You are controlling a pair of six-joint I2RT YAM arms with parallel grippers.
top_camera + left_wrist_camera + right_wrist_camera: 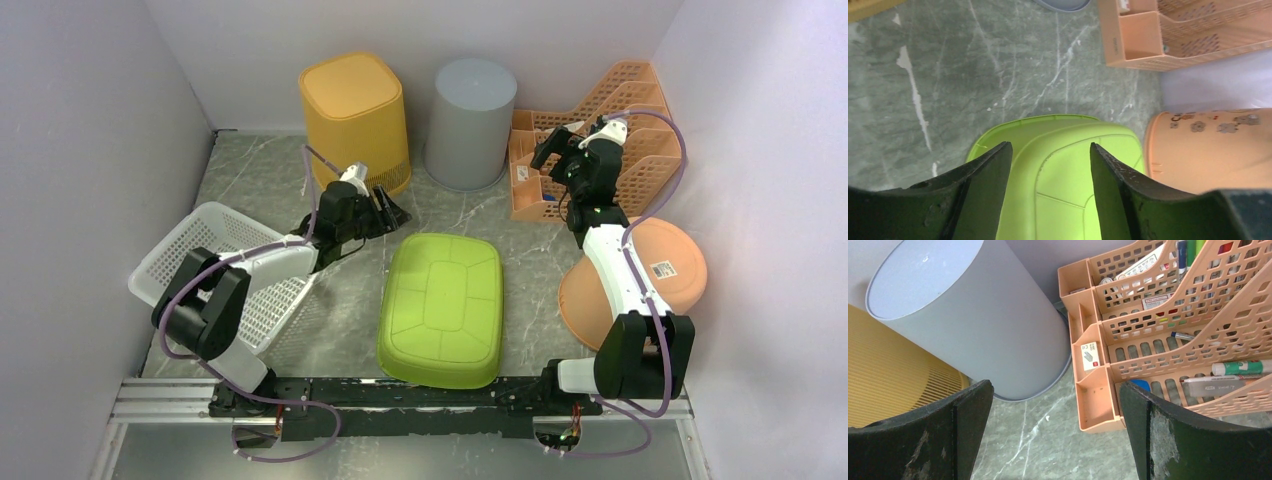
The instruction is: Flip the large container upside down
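Green container (440, 310) sits mid-table, a touch toward 6 o'clock, and I'm seeing its ribbed base facing up, rim down on the marble table (350, 300). Left gripper (393, 213) hangs at the container's 11 o'clock corner, jaws spread wide, nothing between them. On the left wrist feed the green base fills the gap between the two black fingers (983, 180), but I can't tell whether they touch it.

Right gripper (550, 150) is up at 1 o'clock, well apart from the container, jaws parted and empty. Its wrist feed looks down between the grey bin (963, 320) and the orange desk organiser (1158, 340), with pens in the organiser's slots.

Yellow bin (355, 115) stands at 11 o'clock beside the grey one. White basket (200, 250) lies tilted at 9 o'clock under the left arm. Orange basin (670, 270) is at 3 o'clock, partly behind the right arm.
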